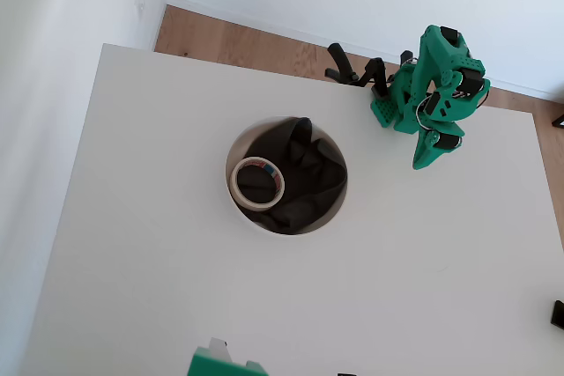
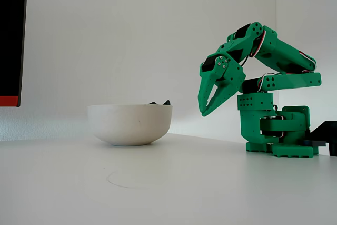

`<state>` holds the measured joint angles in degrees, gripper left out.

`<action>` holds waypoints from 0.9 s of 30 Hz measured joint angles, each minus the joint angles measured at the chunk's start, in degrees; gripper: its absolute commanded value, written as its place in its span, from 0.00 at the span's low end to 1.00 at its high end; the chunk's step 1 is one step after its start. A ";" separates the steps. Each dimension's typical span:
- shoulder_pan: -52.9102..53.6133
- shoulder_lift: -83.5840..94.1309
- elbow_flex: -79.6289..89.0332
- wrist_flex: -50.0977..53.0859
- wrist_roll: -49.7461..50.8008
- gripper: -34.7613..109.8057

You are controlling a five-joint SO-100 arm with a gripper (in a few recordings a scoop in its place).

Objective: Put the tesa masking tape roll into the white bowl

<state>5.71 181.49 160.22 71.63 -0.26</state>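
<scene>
Little risk is being seen here: the tape roll (image 1: 257, 182) is lying inside the white bowl (image 1: 334, 205), on dark cloth (image 1: 304, 178), near the left rim overhead. The green gripper (image 2: 203, 111) is being held folded back, well apart, jaws nearly closed, holding nothing.

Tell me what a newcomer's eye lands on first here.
The bright green arm folded at the table's far right, its gripper pointing down and holding nothing. Next, the white bowl mid-table, with dark cloth inside and the tesa masking tape roll lying on it at its left side.
</scene>
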 measured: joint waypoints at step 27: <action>-1.58 12.48 5.45 7.21 2.64 0.18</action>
<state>4.13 193.97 165.67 78.84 2.37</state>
